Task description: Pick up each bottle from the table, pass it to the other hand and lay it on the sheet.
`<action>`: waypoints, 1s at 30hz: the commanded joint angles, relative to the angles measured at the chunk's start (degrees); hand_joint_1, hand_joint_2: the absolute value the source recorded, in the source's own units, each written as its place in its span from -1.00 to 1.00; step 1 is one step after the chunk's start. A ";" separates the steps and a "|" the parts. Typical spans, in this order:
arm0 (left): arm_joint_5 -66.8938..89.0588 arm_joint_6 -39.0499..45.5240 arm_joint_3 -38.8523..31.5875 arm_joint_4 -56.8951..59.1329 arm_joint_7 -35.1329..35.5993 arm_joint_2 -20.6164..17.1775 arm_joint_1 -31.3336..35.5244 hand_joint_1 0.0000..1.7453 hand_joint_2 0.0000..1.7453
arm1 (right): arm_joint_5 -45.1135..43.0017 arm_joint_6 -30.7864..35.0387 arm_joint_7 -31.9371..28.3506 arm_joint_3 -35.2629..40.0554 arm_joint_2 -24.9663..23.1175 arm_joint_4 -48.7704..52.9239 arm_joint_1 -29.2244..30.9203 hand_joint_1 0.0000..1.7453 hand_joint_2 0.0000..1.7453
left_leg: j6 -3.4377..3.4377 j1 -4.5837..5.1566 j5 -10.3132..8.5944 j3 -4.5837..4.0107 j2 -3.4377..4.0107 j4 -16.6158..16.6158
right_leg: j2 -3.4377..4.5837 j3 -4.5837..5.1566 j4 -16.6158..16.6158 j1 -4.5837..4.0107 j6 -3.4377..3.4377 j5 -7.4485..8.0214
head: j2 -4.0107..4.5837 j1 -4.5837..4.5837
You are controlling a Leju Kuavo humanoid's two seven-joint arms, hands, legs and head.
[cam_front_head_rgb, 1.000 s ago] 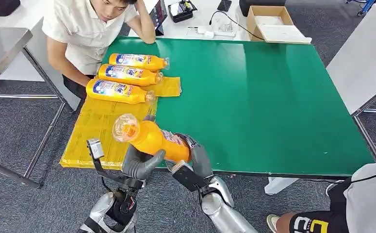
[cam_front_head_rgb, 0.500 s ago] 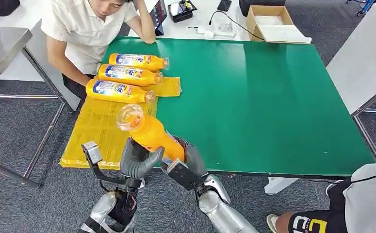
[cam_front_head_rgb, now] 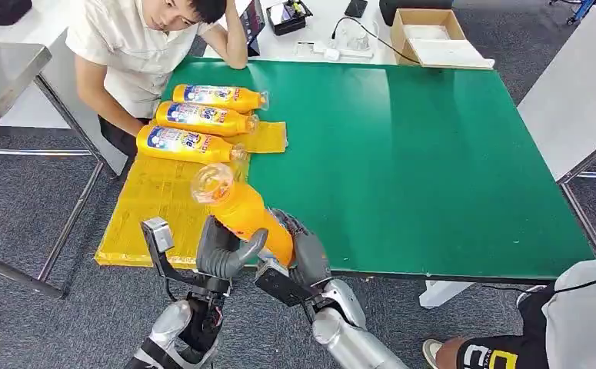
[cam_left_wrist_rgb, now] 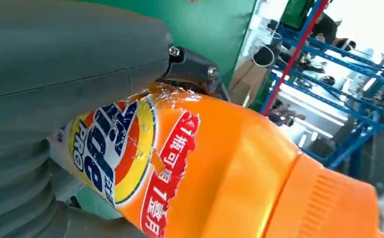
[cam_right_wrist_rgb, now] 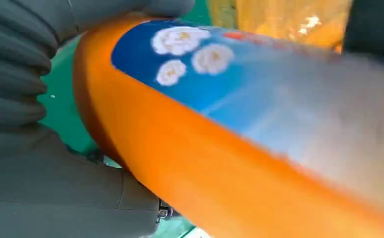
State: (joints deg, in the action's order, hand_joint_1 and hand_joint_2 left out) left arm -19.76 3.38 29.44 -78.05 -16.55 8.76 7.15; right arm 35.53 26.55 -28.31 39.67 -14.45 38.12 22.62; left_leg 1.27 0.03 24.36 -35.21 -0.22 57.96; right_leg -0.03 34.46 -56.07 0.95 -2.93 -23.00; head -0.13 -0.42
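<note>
Green tabletop [cam_front_head_rgb: 402,154], yellow sheet [cam_front_head_rgb: 152,207] along its left edge, three bottles [cam_front_head_rgb: 194,119] already lying side by side at the sheet's far end; a person [cam_front_head_rgb: 137,46] sits close beside them.

You have the fourth orange bottle [cam_front_head_rgb: 244,215] in mid-handover at the near table edge, tilted, clear cap toward the sheet. Left hand [cam_front_head_rgb: 221,250] wraps its lower body from the left; right hand [cam_front_head_rgb: 298,254] clasps the base from the right. Both are grasping it.

Risk, as I judge it: release the right hand before the left has a firm hold and the bottle could tip cap-first or drop off the near edge.

Head view gives you the layout. Left wrist view adds the torn label [cam_left_wrist_rgb: 130,153] under the thumb; right wrist view is blurred, showing blue label [cam_right_wrist_rgb: 190,69].
</note>
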 commanded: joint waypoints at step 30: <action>41.87 19.07 -11.36 8.35 -1.08 -8.99 12.86 1.00 1.00 | 7.34 6.88 0.72 1.97 1.25 -0.40 -0.47 -1.00 1.00 | -0.10 -0.09 0.01 0.17 -0.01 -0.03 | -0.01 -0.17 -0.02 -0.09 0.14 -0.06 | 0.00 0.00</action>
State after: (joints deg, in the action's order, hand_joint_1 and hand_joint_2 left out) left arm 13.62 22.16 23.46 -76.68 -19.04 4.16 12.43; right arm 41.83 34.97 -27.71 42.10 -14.56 34.31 22.40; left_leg 1.26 -0.01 24.32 -35.25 -0.23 57.95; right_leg -0.03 34.49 -56.10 0.93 -2.92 -23.00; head -0.13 -0.42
